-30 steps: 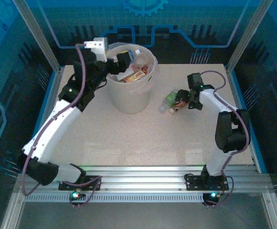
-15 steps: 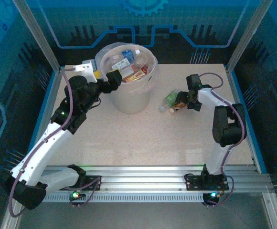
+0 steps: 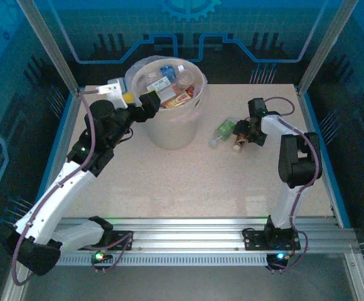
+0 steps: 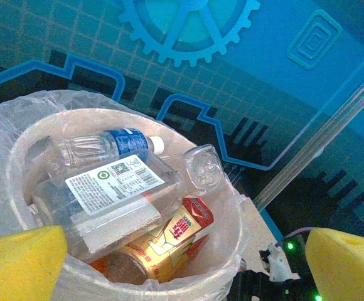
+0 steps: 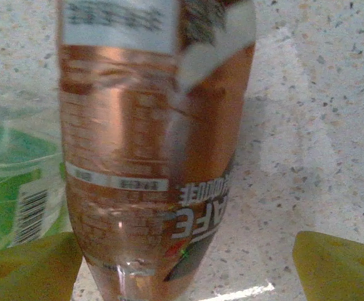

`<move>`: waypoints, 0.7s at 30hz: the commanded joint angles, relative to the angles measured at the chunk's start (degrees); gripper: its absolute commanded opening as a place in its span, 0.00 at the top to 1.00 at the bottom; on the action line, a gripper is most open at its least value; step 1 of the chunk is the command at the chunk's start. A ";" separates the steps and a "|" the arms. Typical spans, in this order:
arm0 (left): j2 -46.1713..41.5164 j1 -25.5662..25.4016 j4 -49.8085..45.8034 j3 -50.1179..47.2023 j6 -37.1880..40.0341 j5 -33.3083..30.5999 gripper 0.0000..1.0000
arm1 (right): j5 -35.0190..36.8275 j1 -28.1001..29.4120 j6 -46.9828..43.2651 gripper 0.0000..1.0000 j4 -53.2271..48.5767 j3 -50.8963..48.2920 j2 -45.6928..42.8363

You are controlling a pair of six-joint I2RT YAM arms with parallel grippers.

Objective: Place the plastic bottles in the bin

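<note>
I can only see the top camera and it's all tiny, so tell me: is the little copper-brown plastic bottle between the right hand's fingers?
Observer: Yes, the right wrist camera shows the copper-labelled plastic bottle between the yellow fingers of the right hand, with a gap on one side.
Operator: What's the green thing beside it?
Observer: A clear plastic bottle with a green label, its barcode showing.
Operator: What's in the big round whitish plastic bin?
Observer: The left wrist camera shows a clear bottle with a blue label and white cap lying inside.
</note>
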 commanded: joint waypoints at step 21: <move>-1.54 -0.32 0.41 -3.36 -3.69 0.39 0.01 | -2.41 -1.34 -4.30 0.61 -1.27 -5.61 0.89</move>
